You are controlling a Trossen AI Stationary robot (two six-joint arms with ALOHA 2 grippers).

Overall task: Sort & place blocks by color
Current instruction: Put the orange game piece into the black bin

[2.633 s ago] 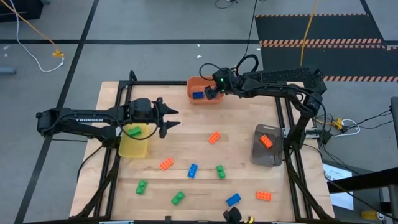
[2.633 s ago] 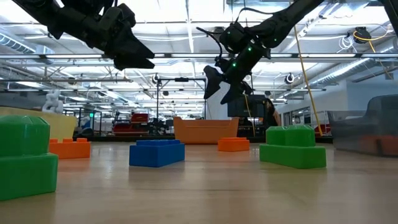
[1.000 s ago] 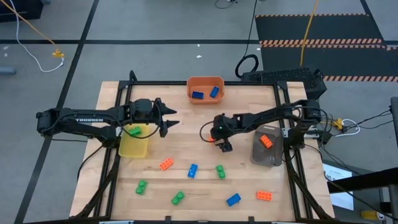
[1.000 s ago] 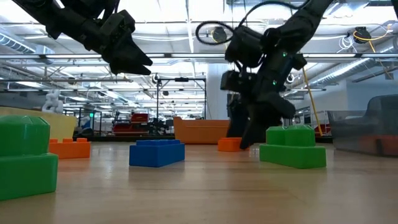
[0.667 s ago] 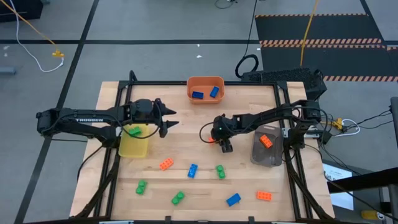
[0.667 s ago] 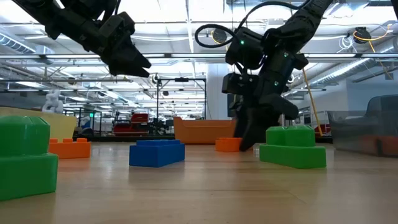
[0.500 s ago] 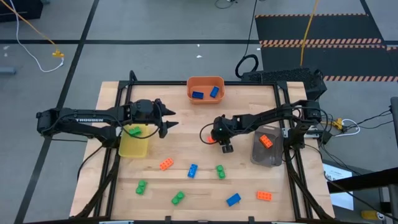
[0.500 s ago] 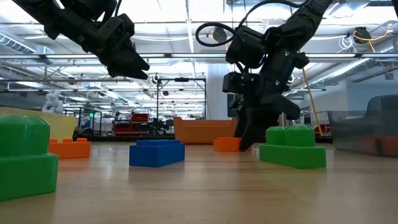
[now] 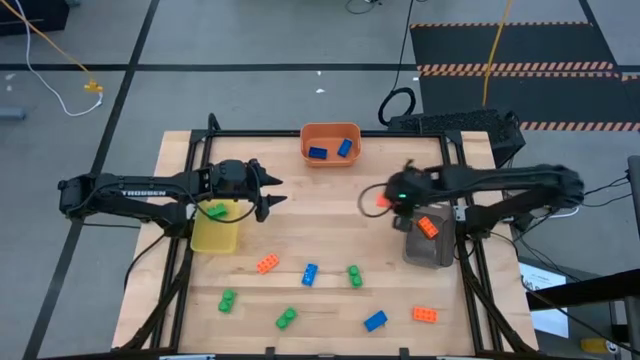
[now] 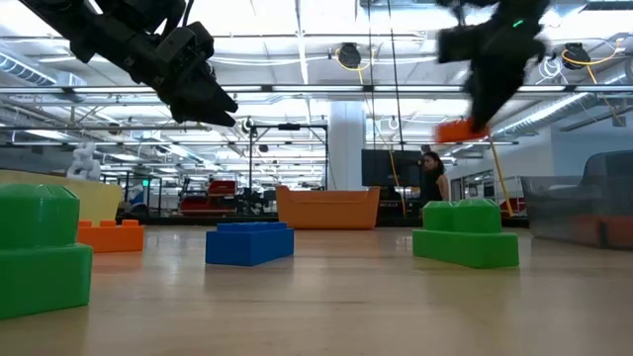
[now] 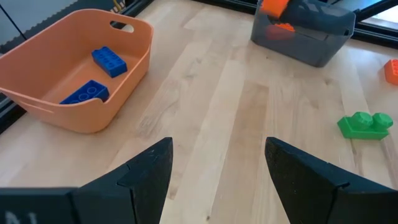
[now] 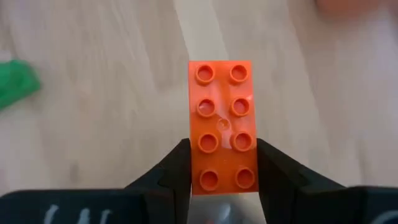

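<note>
My right gripper (image 9: 386, 200) is shut on an orange block (image 12: 221, 118), high above the table just left of the grey bin (image 9: 440, 250). That bin holds another orange block (image 9: 428, 226). My left gripper (image 9: 270, 193) hovers open beside the yellow bin (image 9: 215, 238), which holds a green block (image 9: 213, 211). The orange bin (image 9: 330, 132) at the far edge holds two blue blocks (image 9: 318, 153). Several blocks lie flat on the near half: orange (image 9: 267, 264), blue (image 9: 310, 273), green (image 9: 354, 275). My right gripper pinches the orange block's two long sides (image 12: 198, 177) between its two fingers, near one end. The fingers point down and lie across the block. The block (image 10: 460, 130) is lifted clear of the table, studs up and roughly level.
More blocks lie near the front edge: green (image 9: 227, 300), green (image 9: 287, 318), blue (image 9: 375, 320), orange (image 9: 425, 314). A black frame rail (image 9: 455, 180) borders the table. Bare wood lies between the two grippers. A person (image 10: 432, 178) stands far behind the table.
My right gripper has taken hold of the orange block at the table's middle, lifted it clear and swung it up and toward the right edge, to just left of the grey bin.
</note>
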